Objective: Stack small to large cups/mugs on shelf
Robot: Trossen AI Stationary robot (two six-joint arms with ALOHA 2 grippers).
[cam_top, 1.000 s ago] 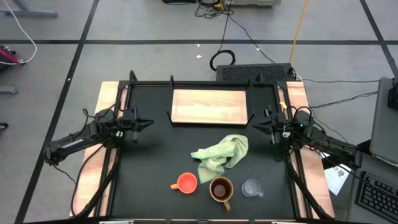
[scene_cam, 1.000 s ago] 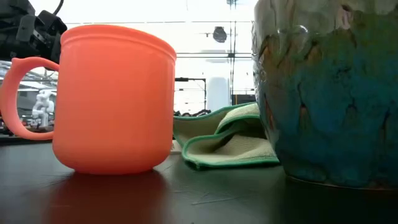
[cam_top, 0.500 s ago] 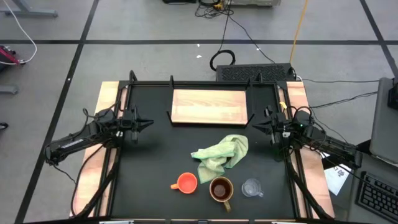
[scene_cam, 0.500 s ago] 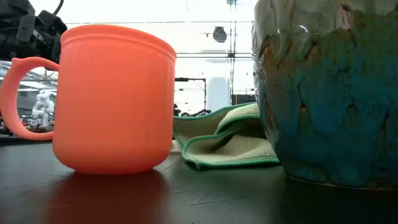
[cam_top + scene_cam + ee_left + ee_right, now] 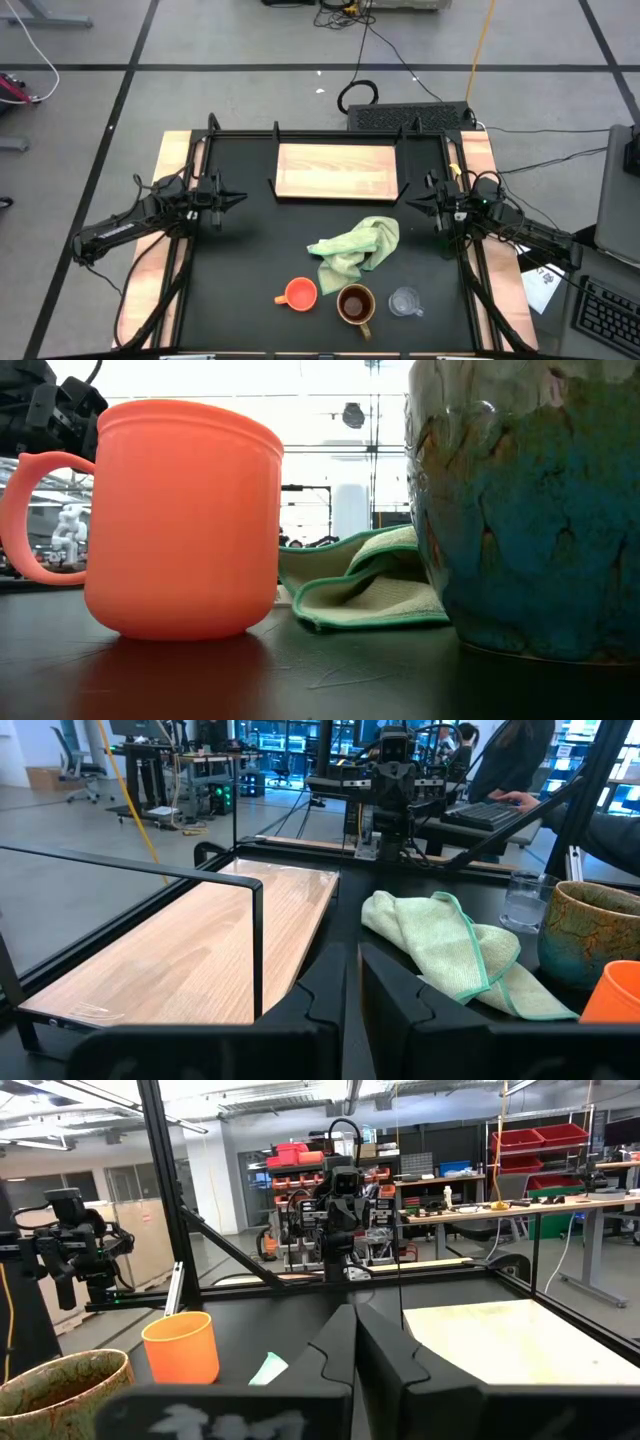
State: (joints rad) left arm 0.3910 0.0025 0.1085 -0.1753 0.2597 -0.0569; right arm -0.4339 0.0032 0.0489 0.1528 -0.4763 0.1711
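Nothing has shifted over the last second: the small orange cup [image 5: 299, 292], glossy brown mug [image 5: 355, 304] and clear glass cup [image 5: 404, 301] sit at the table's near edge, well apart from the bare light wooden shelf [image 5: 336, 170]. The left gripper [image 5: 237, 198] and right gripper [image 5: 408, 205] stay parked at the table's sides, fingers narrow and empty, so stacking has not begun.

No change visible between earlier looks and now. Left gripper [image 5: 238, 198] at same spot by table's left edge, right gripper [image 5: 408, 203] at same spot by right edge. Orange cup [image 5: 299, 293], brown mug [image 5: 355, 304], glass cup [image 5: 404, 301] same row at front, none shifted. Green cloth [image 5: 356, 247] same folds, as far as overhead view lets me judge. Shelf [image 5: 336, 170] unmoved at back. Low view identical too: orange cup and brown mug in same places.
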